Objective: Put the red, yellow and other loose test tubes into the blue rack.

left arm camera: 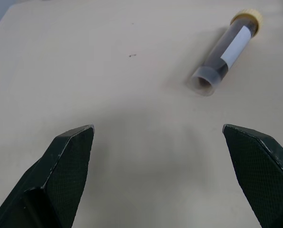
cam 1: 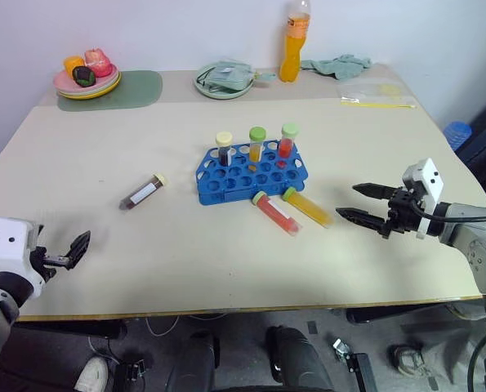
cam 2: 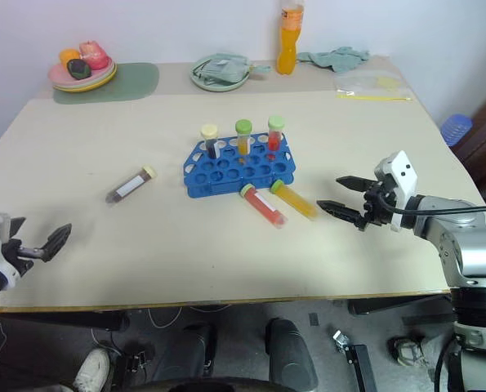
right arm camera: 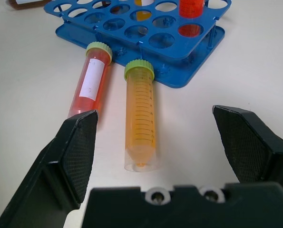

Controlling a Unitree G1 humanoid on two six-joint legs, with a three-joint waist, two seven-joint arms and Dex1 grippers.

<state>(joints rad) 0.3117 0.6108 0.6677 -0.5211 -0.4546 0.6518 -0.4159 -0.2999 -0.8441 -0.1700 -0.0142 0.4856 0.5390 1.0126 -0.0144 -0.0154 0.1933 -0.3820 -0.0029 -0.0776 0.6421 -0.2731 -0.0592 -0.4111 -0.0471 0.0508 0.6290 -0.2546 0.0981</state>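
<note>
At the frame's centre, red tube (cam 1: pixel 276 212) and yellow tube (cam 1: pixel 307 205) lie against the blue rack (cam 1: pixel 251 174); both grippers' fingers spread wide, holding nothing

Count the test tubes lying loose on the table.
3: the dark tube left of the blue rack; the red tube and the yellow tube side by side before it.

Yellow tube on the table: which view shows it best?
Right wrist view: the yellow tube lies close up between the open right gripper fingers, green cap toward the blue rack, graduations readable. Both eye views show it small, lying beside the red tube.
</note>
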